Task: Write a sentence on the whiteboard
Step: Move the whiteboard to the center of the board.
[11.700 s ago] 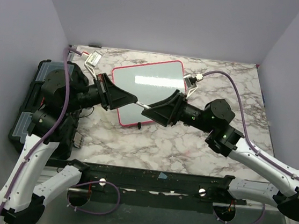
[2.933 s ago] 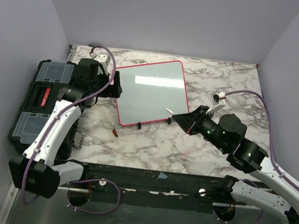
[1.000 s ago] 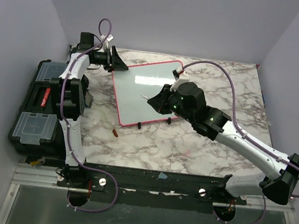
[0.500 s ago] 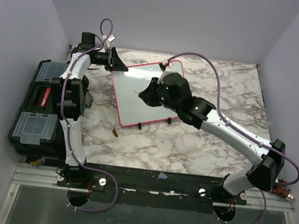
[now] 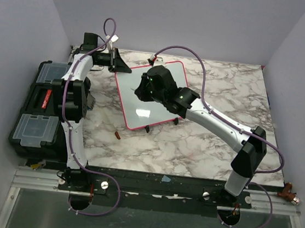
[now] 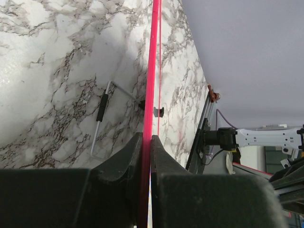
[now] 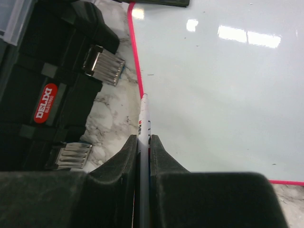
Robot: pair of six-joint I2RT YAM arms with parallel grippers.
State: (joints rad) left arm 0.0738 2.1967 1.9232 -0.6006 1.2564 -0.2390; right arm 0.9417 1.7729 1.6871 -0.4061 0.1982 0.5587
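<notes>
1. Left end effector (image 6: 146,137) is clamped on the whiteboard (image 5: 153,111)'s red frame at the far-left corner. The board stands tilted on the bench (image 5: 227,84), just right of the toolbox (image 5: 38,98).
2. Right end effector (image 7: 144,138) pinches a marker (image 7: 144,118), tip by the board's left edge.
3. Risk imo: press too hard and the marker slips in the grip, or the board skids.

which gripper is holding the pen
The right gripper: it is shut on a white pen whose tip points at the whiteboard near its edge. The left gripper grips the board's red frame instead.
</notes>
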